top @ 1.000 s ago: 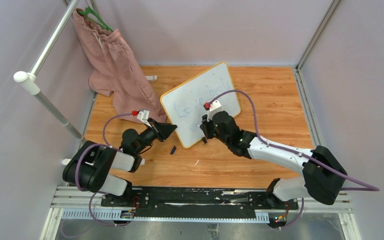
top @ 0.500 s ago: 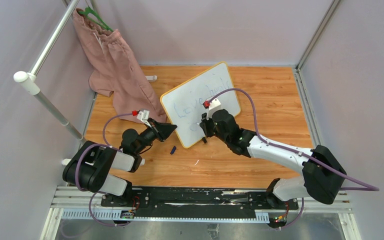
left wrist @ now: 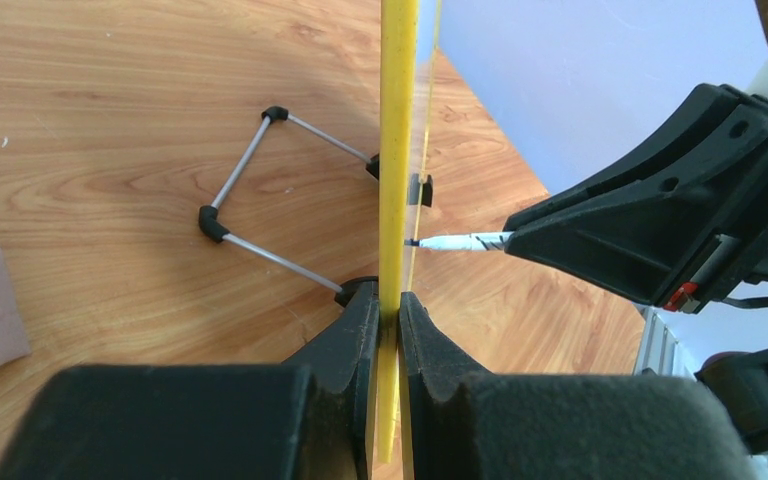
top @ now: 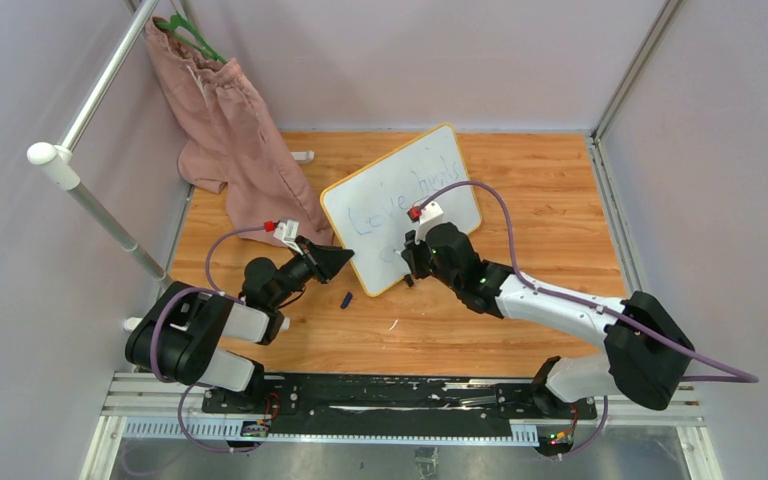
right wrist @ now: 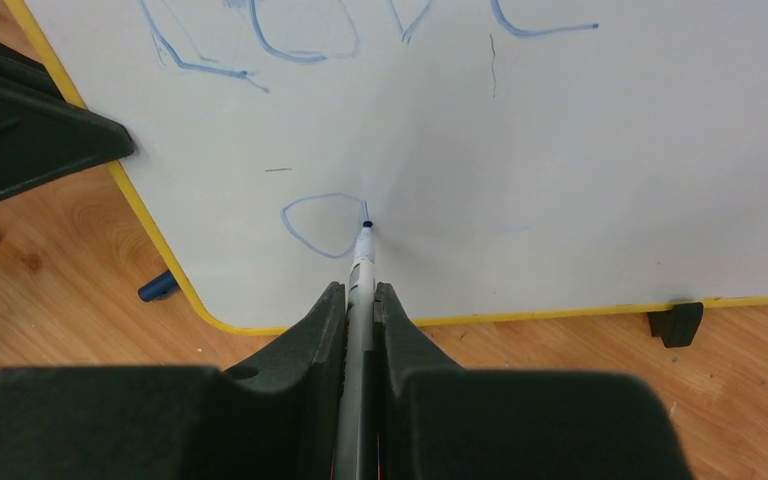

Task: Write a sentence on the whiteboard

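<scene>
The whiteboard (top: 400, 190) stands tilted on the wooden table, its yellow frame edge-on in the left wrist view (left wrist: 397, 150). My left gripper (top: 345, 258) (left wrist: 390, 305) is shut on the board's lower left edge. My right gripper (top: 407, 262) (right wrist: 360, 295) is shut on a white marker (right wrist: 362, 260) whose blue tip touches the board face (right wrist: 560, 150). The tip sits at the end of a fresh blue loop (right wrist: 325, 225). The sentence (top: 390, 205) shows as faint blue words higher up, and their lower strokes (right wrist: 290, 40) run along the top of the right wrist view.
A pink garment (top: 235, 140) on a green hanger hangs from the metal rail (top: 90, 90) at the back left. A blue marker cap (top: 346, 299) (right wrist: 157, 288) lies on the table by the board's corner. The board's wire stand (left wrist: 260, 200) and black foot (right wrist: 675, 322) rest on the wood.
The right gripper has shifted a little with the marker over the board's lower part. The left gripper and the board have not moved.
</scene>
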### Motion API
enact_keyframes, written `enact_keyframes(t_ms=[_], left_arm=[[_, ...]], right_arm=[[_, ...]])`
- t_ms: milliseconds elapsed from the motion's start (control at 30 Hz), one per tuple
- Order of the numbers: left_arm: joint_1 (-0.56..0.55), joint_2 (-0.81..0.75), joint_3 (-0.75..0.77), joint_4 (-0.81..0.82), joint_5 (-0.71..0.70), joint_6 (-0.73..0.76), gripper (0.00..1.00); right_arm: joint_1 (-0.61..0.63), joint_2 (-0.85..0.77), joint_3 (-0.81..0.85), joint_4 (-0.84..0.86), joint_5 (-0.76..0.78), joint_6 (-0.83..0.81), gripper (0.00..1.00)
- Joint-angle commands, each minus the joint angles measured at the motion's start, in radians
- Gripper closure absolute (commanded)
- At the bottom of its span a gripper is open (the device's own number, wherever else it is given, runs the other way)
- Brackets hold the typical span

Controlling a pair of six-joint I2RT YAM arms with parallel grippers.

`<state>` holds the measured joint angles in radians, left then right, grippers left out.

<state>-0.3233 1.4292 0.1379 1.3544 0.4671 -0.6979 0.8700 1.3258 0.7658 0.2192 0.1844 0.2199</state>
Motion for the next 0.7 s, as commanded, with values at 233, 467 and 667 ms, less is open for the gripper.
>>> enact_keyframes(t_ms=[233,467,667], left_arm=[[-0.011,-0.018,-0.002,0.038,0.017,0.008,1.00],[-0.011,-0.014,-0.001,0.040,0.018,0.008,1.00],[-0.011,-0.015,-0.002,0.041,0.018,0.006,1.00]], right_arm=[[-0.014,-0.026,-0.033,-0.018,0.002,0.022,1.00],[-0.020,-0.131,-0.004,-0.020,0.055,-0.006,1.00],[-0.052,-0.112,0.036,-0.006,0.033,-0.010,1.00]])
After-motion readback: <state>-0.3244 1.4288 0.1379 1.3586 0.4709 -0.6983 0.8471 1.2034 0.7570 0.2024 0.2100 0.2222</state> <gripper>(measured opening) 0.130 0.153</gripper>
